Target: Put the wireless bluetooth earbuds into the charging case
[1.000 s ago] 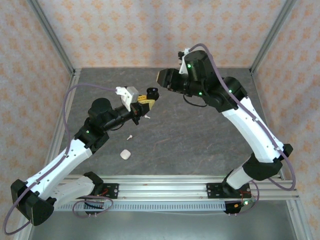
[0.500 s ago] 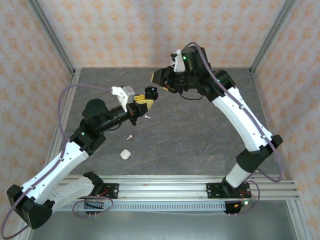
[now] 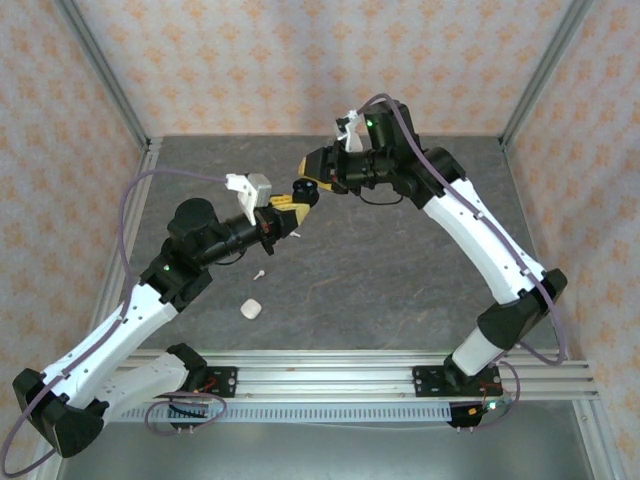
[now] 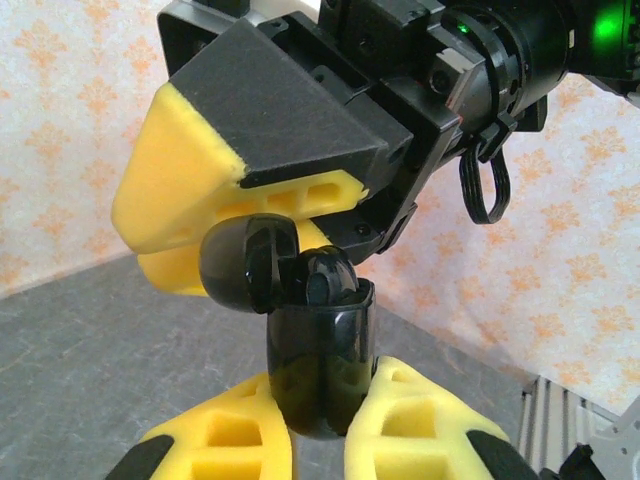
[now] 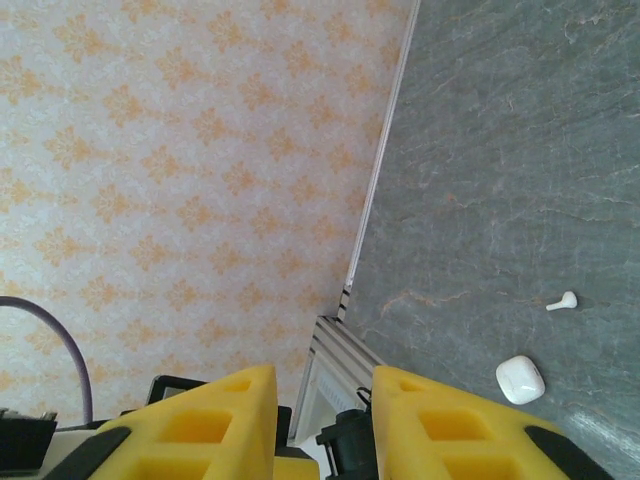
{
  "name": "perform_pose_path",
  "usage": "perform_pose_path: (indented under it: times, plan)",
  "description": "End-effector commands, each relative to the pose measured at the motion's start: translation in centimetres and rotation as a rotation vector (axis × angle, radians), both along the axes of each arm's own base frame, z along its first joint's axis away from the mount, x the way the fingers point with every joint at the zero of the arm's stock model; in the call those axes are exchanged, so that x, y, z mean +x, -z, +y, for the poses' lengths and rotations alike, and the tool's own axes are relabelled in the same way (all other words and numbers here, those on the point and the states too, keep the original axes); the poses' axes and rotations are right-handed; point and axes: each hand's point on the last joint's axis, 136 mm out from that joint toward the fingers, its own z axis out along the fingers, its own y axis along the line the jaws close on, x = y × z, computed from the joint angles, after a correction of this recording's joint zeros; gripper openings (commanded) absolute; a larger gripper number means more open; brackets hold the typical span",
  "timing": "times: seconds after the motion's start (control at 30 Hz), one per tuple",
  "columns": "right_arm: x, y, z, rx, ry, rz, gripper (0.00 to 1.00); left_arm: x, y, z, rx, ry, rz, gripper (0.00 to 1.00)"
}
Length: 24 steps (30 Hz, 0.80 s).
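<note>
While the small white rounded plastic charging case [image 3: 251,309] lies on the grey stone-patterned table [image 3: 400,260], apparently closed, a white short-stemmed earbud [image 3: 259,272] rests loose near it, so I judge the white set not yet done. Further right, my left gripper [image 4: 320,405] pinches a glossy black charging case [image 4: 322,345] upright, its lid [image 4: 245,265] flipped open. One black earbud [image 4: 326,282] looks seated inside; the other socket is hidden. Rightmost, my right gripper [image 5: 322,385] hovers at the case mouth, fingers apart with nothing between them.
</note>
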Motion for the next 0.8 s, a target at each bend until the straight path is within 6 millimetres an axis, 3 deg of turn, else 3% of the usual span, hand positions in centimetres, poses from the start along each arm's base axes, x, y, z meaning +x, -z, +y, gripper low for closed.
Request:
perform_pose_path:
  times: [0.0,0.47,0.77]
  plan:
    - [-2.7,-2.1,-0.2,0.054,-0.062,-0.038,0.30,0.8,-2.9,0.9,-0.069,-0.065,-0.042,0.00]
    - [-2.3,-2.1,-1.2,0.031,-0.011,-0.093,0.31,1.1,-2.6,1.2,-0.061,-0.094,-0.012,0.00]
    - [0.3,-1.7,-5.7,-0.047,0.219,-0.150,0.40,1.8,-1.6,0.7,-0.051,-0.091,0.074,0.00]
